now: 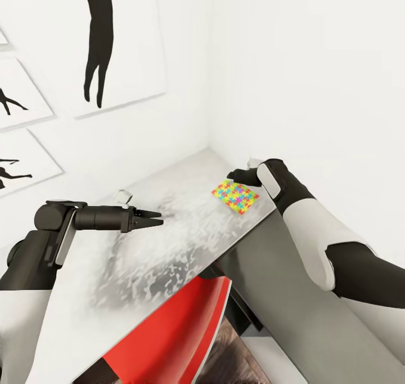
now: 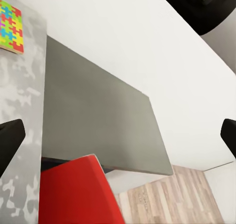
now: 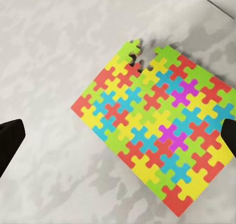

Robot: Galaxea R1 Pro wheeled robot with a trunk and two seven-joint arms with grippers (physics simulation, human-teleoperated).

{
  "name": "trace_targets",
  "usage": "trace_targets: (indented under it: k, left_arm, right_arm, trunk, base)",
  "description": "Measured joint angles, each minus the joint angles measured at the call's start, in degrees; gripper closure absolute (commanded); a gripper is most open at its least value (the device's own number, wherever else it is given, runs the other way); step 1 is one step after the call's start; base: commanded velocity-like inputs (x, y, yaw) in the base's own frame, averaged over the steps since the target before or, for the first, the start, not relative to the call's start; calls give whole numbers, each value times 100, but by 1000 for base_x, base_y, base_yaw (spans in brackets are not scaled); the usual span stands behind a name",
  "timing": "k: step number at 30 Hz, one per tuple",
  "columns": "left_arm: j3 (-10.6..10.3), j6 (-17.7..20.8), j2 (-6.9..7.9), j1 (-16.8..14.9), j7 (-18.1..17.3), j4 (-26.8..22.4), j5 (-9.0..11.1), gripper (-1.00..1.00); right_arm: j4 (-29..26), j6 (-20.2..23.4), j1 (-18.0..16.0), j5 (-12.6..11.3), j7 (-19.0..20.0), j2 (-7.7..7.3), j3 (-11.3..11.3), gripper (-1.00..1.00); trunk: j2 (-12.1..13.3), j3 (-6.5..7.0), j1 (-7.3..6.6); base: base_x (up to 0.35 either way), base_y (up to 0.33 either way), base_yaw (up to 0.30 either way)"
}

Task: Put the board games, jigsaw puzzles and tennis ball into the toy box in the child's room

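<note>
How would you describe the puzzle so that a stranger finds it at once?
Find the light-grey table in the room's white corner. Near its far end, below the right end effector, lies the puzzle: a thin flat slab of interlocking pieces, the one multicoloured thing on the pale top.

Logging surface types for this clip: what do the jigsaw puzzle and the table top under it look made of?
The jigsaw puzzle looks like thin matte card: flat interlocking pieces in solid colours, one missing at an edge. The table top looks like a smooth, hard, light-grey surface with pale mottling, perhaps laminate; being a render, that stays uncertain.
</note>
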Motion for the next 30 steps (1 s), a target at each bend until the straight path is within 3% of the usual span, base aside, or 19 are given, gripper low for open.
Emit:
trace_targets:
  k: [30]
  left_arm:
    - [0, 0, 12, -9, 0, 0, -9, -100]
  right_arm:
    - [-20, 46, -404, -1, 0, 0, -3, -100]
  trunk:
    - [0, -283, 0]
  base:
    - [0, 0, 0]
